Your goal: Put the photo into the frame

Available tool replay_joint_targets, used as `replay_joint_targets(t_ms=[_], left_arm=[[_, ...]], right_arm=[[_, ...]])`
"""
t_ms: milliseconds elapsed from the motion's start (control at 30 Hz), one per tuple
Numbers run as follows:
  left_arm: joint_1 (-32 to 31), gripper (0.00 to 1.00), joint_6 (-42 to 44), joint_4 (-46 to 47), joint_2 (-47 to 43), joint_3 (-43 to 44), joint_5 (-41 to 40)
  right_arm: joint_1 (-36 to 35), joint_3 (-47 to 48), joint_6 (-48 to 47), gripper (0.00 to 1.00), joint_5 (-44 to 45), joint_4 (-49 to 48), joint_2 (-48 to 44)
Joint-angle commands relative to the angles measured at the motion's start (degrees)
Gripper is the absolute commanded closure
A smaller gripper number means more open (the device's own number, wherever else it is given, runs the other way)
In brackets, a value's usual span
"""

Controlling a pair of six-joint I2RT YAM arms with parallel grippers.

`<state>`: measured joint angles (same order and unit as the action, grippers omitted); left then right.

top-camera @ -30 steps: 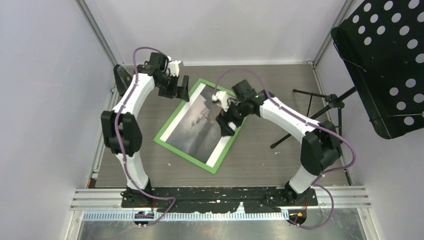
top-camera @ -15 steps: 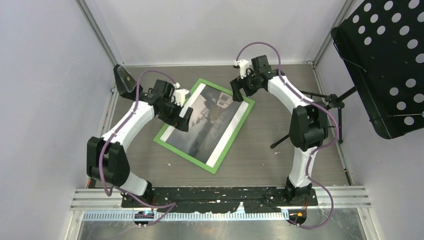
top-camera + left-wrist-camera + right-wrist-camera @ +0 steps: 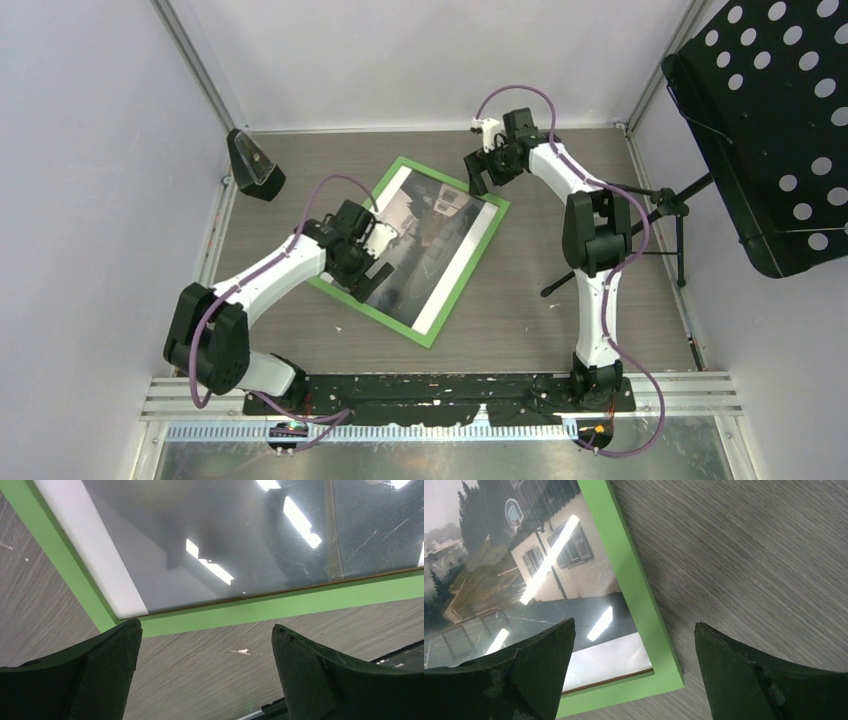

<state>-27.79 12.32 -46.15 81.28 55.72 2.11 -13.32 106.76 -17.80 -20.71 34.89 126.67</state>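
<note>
The frame (image 3: pixel 342 291) lies flat on the table with its green face up. The photo (image 3: pixel 430 240) sits inside it, glossy with lamp glare. My left gripper (image 3: pixel 372 265) hovers open over the frame's left side. In the left wrist view its fingertips (image 3: pixel 131 626) straddle bare table just off a green corner (image 3: pixel 112 625), past which the photo's white band (image 3: pixel 90 555) shows. My right gripper (image 3: pixel 478 178) hangs open above the frame's far right corner (image 3: pixel 674 680). The photo's white house (image 3: pixel 559 565) shows in the right wrist view. Neither gripper holds anything.
A black wedge-shaped object (image 3: pixel 255 165) stands at the back left corner. A black perforated music stand (image 3: pixel 770 130) with tripod legs (image 3: pixel 610 250) occupies the right side. White walls and metal rails close in the table (image 3: pixel 560 320).
The left arm swung from the back left down over the frame's left side. The right arm pulled off the photo's middle and went to the frame's far right corner. Both grippers stayed open.
</note>
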Motion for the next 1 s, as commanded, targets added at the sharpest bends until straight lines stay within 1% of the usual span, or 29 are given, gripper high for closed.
replay_joint_targets(t_ms=[0,233,400,633,833,967], left_arm=[[-5.08,0.0,2.39,4.57,0.52,-1.98,-7.77],[-10.95,0.0,4.85,5.28,0.66,-5.41,-12.79],[-14.01,0.01,6.58,6.31,0.52,-7.29,-16.7],[-14.87,0.0,7.28,7.96,4.19,-6.16,-19.96],[-15.71,0.0,6.76,9.82,8.22,-5.43,-23.63],[-15.72,0.0,6.7,10.21,9.35,-4.63,-25.95]], right_arm=[[1.2,3.77,1.4,0.05,-1.8,0.37,1.03],[2.11,5.72,2.48,0.05,-5.26,1.45,3.62],[2.16,7.14,3.38,0.05,-7.47,2.9,5.08],[2.35,13.29,4.11,0.05,-9.17,10.32,9.69],[2.51,11.45,3.91,0.05,-10.61,12.88,8.92],[2.77,8.29,3.38,0.04,-11.63,13.96,6.97]])
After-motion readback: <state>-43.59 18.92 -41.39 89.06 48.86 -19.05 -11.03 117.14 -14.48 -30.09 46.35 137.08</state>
